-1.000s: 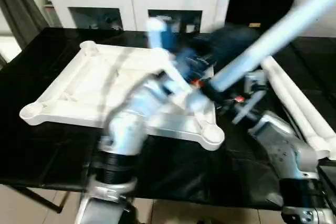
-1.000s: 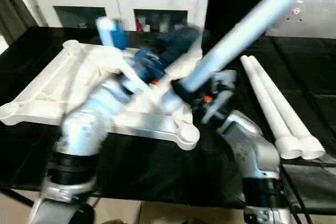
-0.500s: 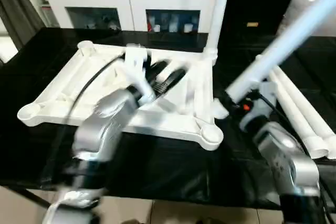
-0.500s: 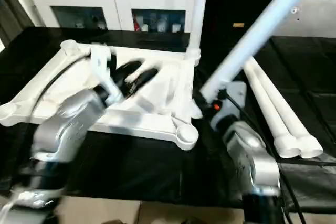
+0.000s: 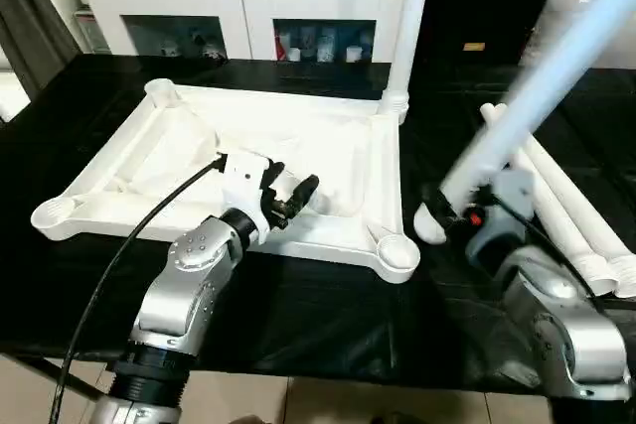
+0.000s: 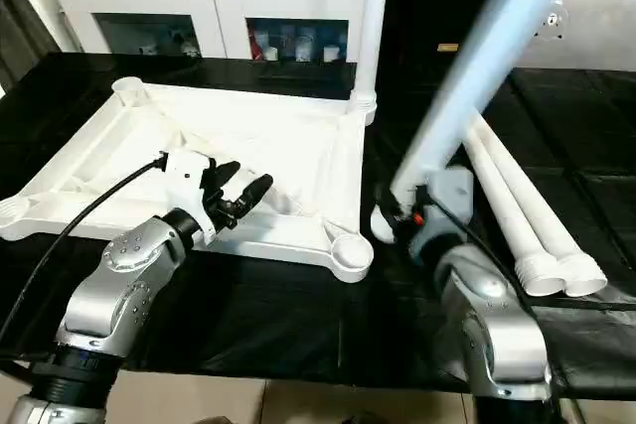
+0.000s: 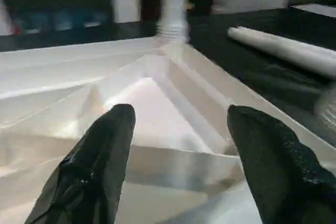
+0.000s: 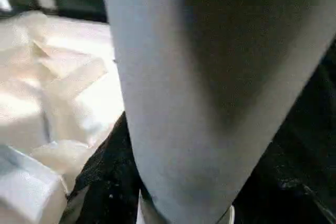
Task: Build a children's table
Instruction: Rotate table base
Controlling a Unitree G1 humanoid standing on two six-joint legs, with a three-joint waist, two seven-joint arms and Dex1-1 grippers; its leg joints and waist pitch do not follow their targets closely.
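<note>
Left arm: silver forearm rises from the near edge toward the table top (image 5: 159, 146), a black cable trailing from the wrist. Left gripper (image 5: 290, 198) sits over the top's near rim, fingers (image 7: 100, 166) spread apart, nothing between them.

Right arm: forearm angles up beside the top's near right corner. Right gripper (image 5: 452, 213) is closed around the thick end of a leg (image 5: 537, 91), which slants up and away from the top. Its fingers are largely hidden behind the leg.
</note>
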